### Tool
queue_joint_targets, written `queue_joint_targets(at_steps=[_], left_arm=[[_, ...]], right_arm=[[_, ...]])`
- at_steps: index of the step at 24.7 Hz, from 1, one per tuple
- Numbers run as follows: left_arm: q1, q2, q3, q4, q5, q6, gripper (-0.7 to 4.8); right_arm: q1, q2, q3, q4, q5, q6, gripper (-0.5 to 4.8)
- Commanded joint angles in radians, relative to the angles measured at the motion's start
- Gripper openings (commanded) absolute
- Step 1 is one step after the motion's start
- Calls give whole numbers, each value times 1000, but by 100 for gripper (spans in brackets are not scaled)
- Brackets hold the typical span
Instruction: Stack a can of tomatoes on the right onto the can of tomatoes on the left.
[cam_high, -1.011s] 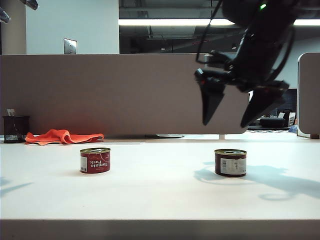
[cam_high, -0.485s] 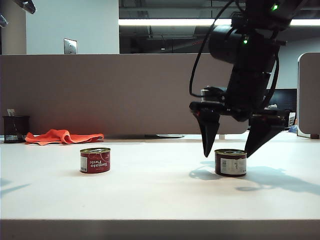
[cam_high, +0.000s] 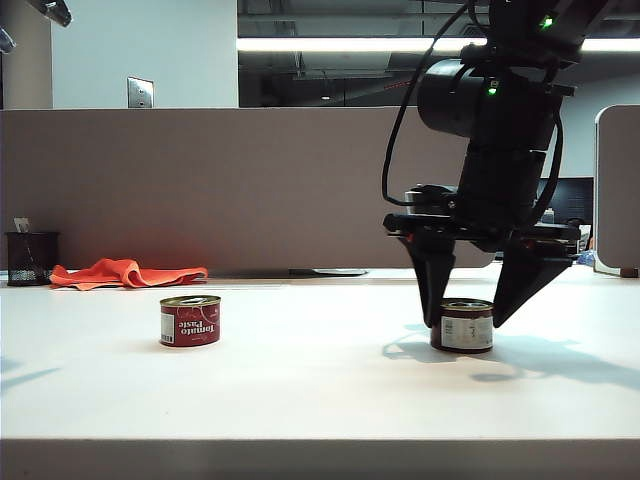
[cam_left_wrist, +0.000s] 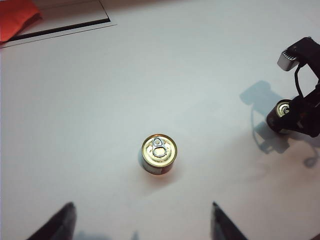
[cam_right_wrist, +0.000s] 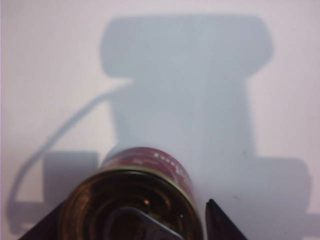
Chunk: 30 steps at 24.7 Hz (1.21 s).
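Exterior view. You have a white worktop across the lower half of the frame. Left of centre stands the left tomato can, red label, upright, nothing touching it. Right of centre stands the right tomato can, upright on the worktop. The right gripper hangs from the upper right of the frame, pointing down, its two dark fingers straddling that can, one at each side. The jaws are apart; you cannot tell from here whether they touch the can wall. At the far left edge you see a dark mesh cup and, beside it, an orange cloth, both at the back of the worktop before a brown partition.

Left wrist view. The left gripper sits at the bottom edge of the frame, only two dark finger tips showing, wide apart and holding nothing. The left can lies just below frame centre, seen from above, pull-tab lid up. At the right edge you see the right can under the other arm. The orange cloth shows at the upper left corner.

Right wrist view. The right can fills the lower middle of the frame, between the two finger tips at the bottom corners. The arm's shadow covers the worktop above it.
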Motion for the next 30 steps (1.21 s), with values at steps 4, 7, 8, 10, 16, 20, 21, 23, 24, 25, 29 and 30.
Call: queue_joint_targets(at_steps=[4,7,8,10,16,20,21,23,24,25,29,30], left_arm=[[2,-2,7,13,1,-3,340],[2,-2,7,13,1,-3,340],[2,-2,7,16,1,-3,340],[2,-3,7,23,1,-3,340],[2,-3,7,64,-42,0,340],[2,-3,7,64,-81,5,340],[2,-3,7,64,-81,5,340],[2,-3,7,64,-81,5,340],[2,-3,7,64,-81,4,340],[2,-3,7,64,-81,4,340],[2,-3,7,63,-81,4,340],[2,-3,7,61,-81,4,340]], right_arm=[[0,-5,5,7,2,1,290],[0,-5,25,11,2,-9,259],[0,-5,46,6,2,-12,259],[2,-6,107,-11,-5,-15,259],[89,-5,377,-31,-43,-38,260],[174,4,473,19,-30,-62,261],[190,11,489,24,-20,-70,261],[234,66,554,20,3,-119,261],[256,108,593,12,6,-142,261],[265,132,614,5,7,-146,261],[303,252,722,-63,32,-172,261],[314,294,752,-78,32,-172,261]])
